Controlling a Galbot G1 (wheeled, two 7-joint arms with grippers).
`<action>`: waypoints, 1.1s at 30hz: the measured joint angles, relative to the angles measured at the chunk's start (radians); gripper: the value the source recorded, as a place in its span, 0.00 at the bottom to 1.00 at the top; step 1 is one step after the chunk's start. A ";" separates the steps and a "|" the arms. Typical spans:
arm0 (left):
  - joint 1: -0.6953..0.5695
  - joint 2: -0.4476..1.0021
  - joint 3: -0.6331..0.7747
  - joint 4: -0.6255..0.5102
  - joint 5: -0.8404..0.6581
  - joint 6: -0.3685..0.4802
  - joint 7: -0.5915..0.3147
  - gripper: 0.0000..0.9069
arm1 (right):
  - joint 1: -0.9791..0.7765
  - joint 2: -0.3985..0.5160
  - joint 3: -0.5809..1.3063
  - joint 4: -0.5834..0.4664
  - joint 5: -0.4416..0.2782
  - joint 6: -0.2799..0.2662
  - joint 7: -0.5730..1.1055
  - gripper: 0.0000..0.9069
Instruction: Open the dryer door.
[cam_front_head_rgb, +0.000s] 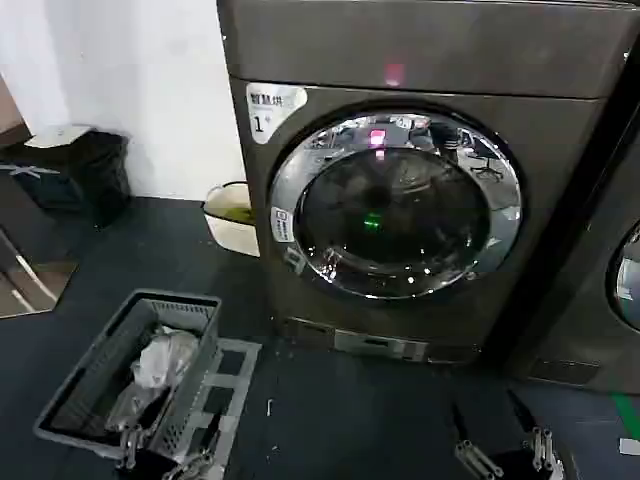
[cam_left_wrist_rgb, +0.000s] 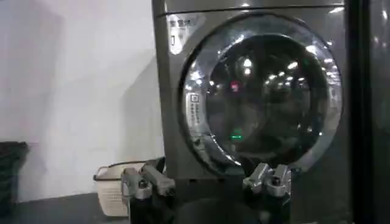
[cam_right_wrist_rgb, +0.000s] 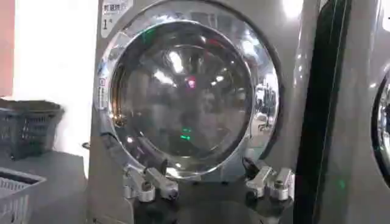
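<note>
The dryer (cam_front_head_rgb: 420, 50) is a dark grey-brown front-loader with a white corner label marked "1". The dryer door (cam_front_head_rgb: 395, 205) has a chrome ring around dark glass and lies shut, flush with the front. My left gripper (cam_front_head_rgb: 165, 455) is low at the near left, over a basket and well short of the machine. My right gripper (cam_front_head_rgb: 490, 420) is low at the near right, in front of the dryer's base. Both are open with nothing between the fingers. In the left wrist view the left gripper (cam_left_wrist_rgb: 207, 176) faces the door (cam_left_wrist_rgb: 262, 91). In the right wrist view the right gripper (cam_right_wrist_rgb: 207, 176) faces the door (cam_right_wrist_rgb: 183, 91).
A grey laundry basket (cam_front_head_rgb: 75, 385) holding a plastic bag stands on the dark floor at the near left. A white tub (cam_front_head_rgb: 232, 215) sits by the dryer's left side and a black bin (cam_front_head_rgb: 100, 170) by the wall. A neighbouring dark machine (cam_front_head_rgb: 600, 300) stands to the right.
</note>
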 joint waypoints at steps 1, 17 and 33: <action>-0.005 -0.003 0.000 0.001 -0.007 0.002 0.000 1.00 | 0.009 -0.006 0.008 0.001 0.023 -0.020 -0.019 1.00; -0.013 -0.001 0.007 0.010 -0.058 0.037 0.013 1.00 | 0.562 -0.483 -0.079 -0.253 0.423 -0.220 -0.165 1.00; -0.009 -0.025 -0.005 -0.013 -0.051 0.043 0.035 1.00 | 1.461 -0.444 -0.761 -0.661 0.497 -0.254 -0.333 1.00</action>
